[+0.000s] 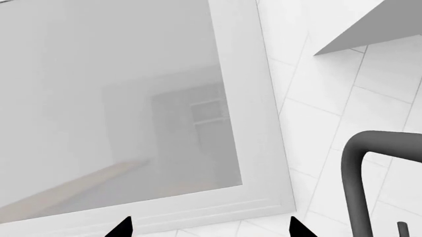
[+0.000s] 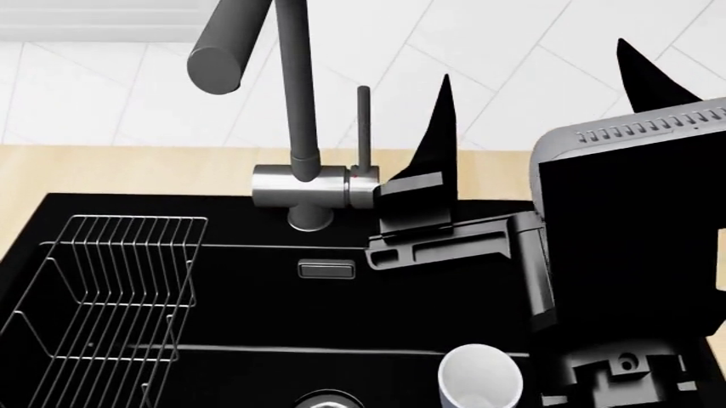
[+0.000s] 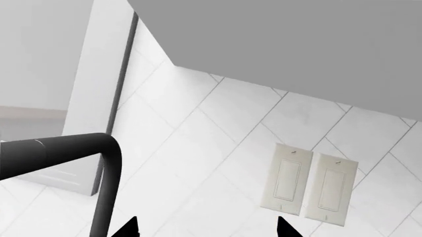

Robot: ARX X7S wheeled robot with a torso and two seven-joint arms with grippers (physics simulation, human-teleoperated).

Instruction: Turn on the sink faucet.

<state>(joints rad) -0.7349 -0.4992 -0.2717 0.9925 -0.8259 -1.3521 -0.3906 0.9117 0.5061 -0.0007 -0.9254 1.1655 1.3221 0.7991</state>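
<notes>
The sink faucet [image 2: 297, 110] stands behind the black sink [image 2: 227, 280]: a tall dark spout on a steel body [image 2: 297, 187], with a thin upright lever [image 2: 363, 127]. My right gripper [image 2: 533, 85] is open and empty, fingers pointing up. Its nearer finger [image 2: 437, 136] stands just right of the lever, apart from it. In the right wrist view the gripper [image 3: 204, 229] faces the tiled wall, with the spout [image 3: 105, 187] beside one fingertip. My left gripper [image 1: 211, 231] is open and empty, facing a window, with the spout [image 1: 356, 173] and the lever tip [image 1: 400, 229] off to one side. It is out of the head view.
A wire rack [image 2: 102, 297] sits in the sink's left half. A white cup [image 2: 480, 378] stands in the basin near the drain [image 2: 329, 399]. A steel overflow plate [image 2: 326, 269] is on the back wall. Two light switches [image 3: 310, 180] are on the tiles. A wooden counter [image 2: 114, 170] lies behind the sink.
</notes>
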